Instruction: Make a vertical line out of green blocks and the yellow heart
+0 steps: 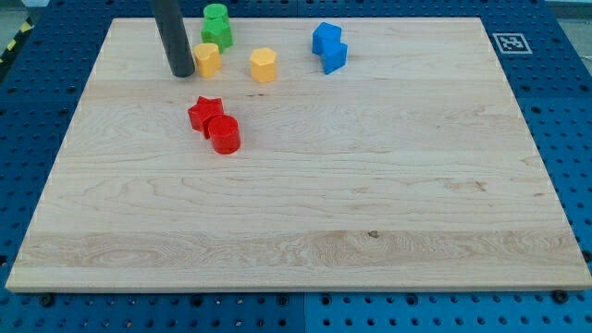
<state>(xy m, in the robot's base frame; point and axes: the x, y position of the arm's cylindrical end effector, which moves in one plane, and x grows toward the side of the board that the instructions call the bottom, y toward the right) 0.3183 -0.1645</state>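
My tip (181, 73) rests on the board near the view's top left, touching or just left of a yellow block (207, 59), which may be the heart. A second yellow block (264, 65), roughly hexagonal, lies to its right. Two green blocks sit stacked in depth above the first yellow one: a round one (215, 15) at the board's top edge and a second one (218, 34) just below it. The greens and the left yellow block form a short, nearly vertical column.
A red star (205, 113) and a red cylinder (224, 135) touch each other below the yellow blocks. Two blue blocks (328, 47) sit together at the view's top centre. A fiducial marker (508, 42) is at the board's top right corner.
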